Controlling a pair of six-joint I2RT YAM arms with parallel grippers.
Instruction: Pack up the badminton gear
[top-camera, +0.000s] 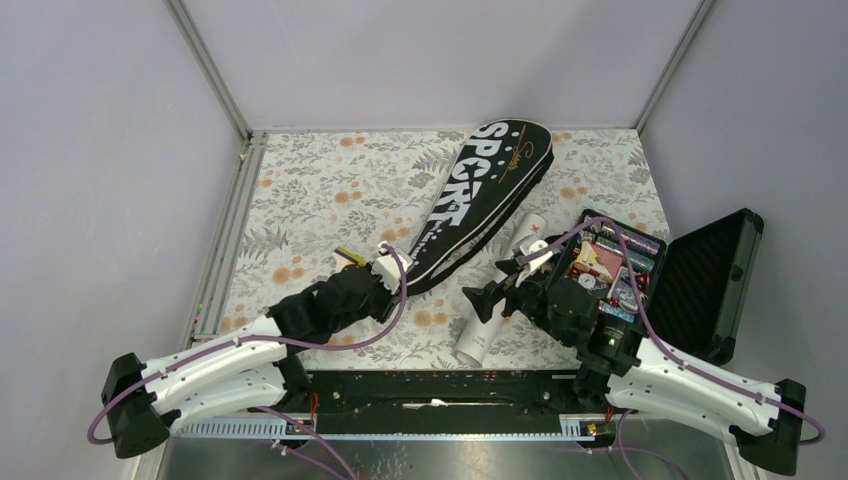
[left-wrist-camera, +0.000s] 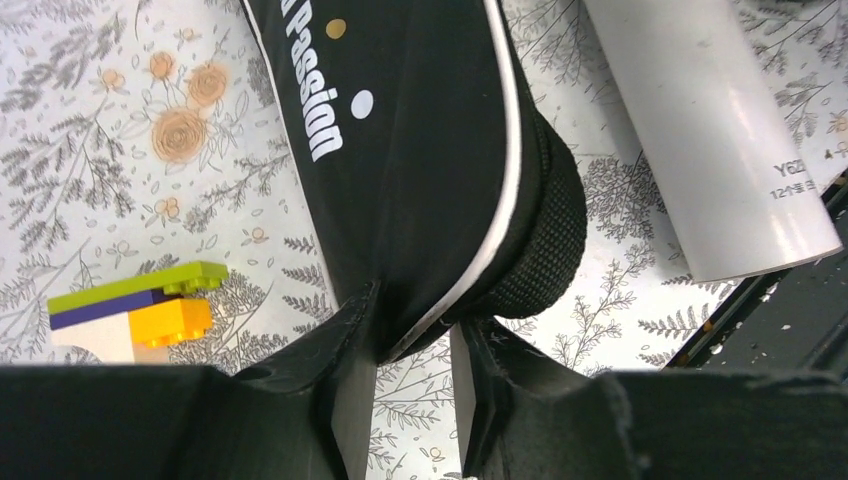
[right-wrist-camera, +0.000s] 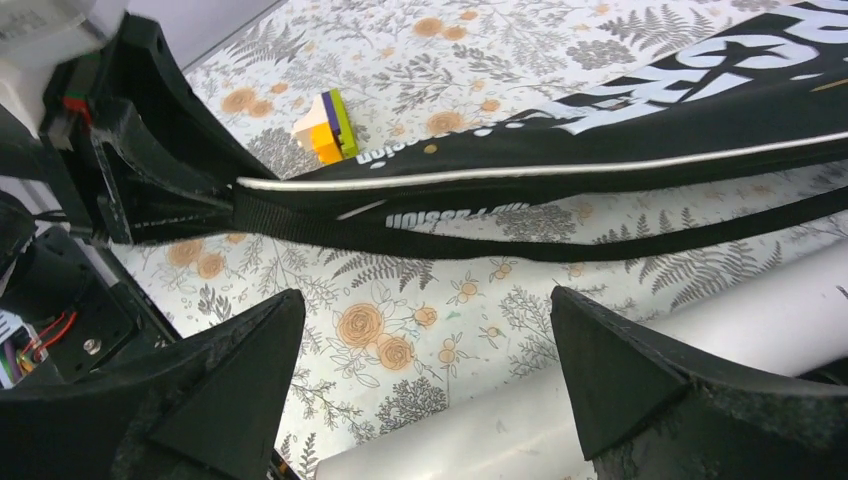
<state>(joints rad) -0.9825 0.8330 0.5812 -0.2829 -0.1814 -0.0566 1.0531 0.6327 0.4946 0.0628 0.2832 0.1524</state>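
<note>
Floral tablecloth (top-camera: 330, 190), grey walls around. My left gripper (left-wrist-camera: 412, 335) pinched the narrow handle end of the black SPORT bag (top-camera: 480, 195), probably to anchor it for loading. My right gripper (right-wrist-camera: 425, 300) hung spread wide above the white tube (left-wrist-camera: 700, 130), which lay just beside the bag, ungripped.
</note>
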